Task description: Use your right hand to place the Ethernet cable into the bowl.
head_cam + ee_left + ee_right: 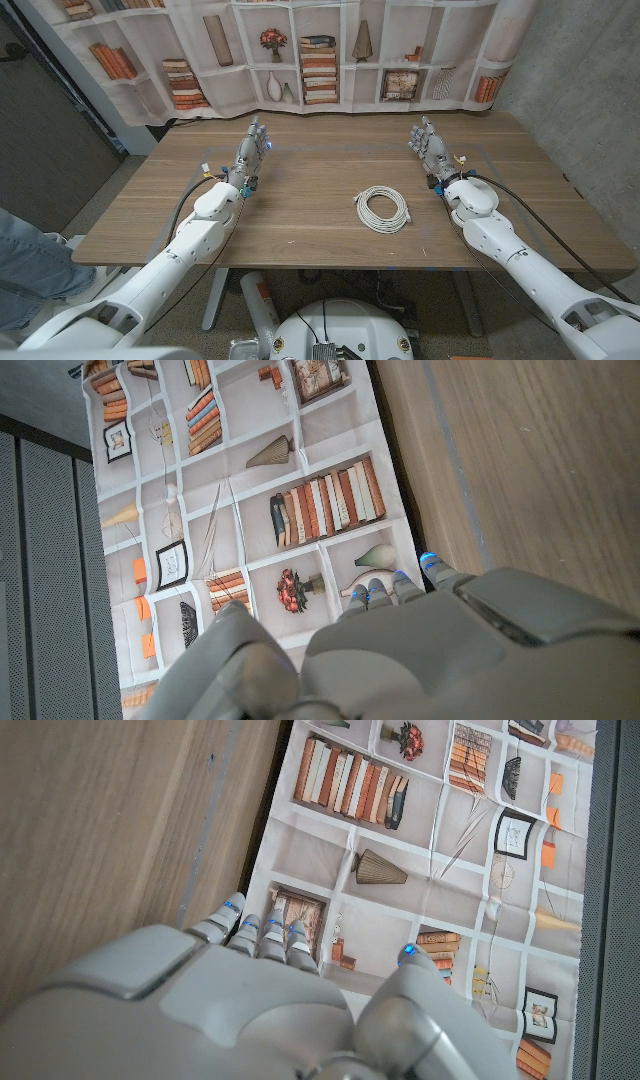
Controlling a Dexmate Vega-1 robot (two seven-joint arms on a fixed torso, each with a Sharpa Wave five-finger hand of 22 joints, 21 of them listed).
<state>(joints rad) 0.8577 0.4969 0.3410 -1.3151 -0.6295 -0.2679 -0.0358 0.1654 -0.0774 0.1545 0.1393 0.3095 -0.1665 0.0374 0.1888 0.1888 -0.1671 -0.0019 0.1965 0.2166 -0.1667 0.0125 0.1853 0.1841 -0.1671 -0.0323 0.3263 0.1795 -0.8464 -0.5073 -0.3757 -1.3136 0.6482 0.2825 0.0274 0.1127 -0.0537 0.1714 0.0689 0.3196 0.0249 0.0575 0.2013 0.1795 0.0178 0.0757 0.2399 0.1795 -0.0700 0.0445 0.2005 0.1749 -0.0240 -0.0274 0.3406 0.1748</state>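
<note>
A coiled white Ethernet cable (384, 209) lies on the wooden table (320, 175), right of the middle and toward the front edge. My right hand (430, 146) stands on its edge at the far right with fingers straight and apart, holding nothing; it is a short way behind and to the right of the cable. My left hand (250, 148) stands the same way at the far left, empty. The right wrist view shows the back of my right hand (240, 1010) over the table edge. In the left wrist view my left hand (430, 650) points at the backdrop. I see no bowl.
A printed bookshelf backdrop (300, 55) hangs just behind the table's far edge. A person's leg in jeans (25, 260) is at the left edge of the head view. Bare wood lies between my hands.
</note>
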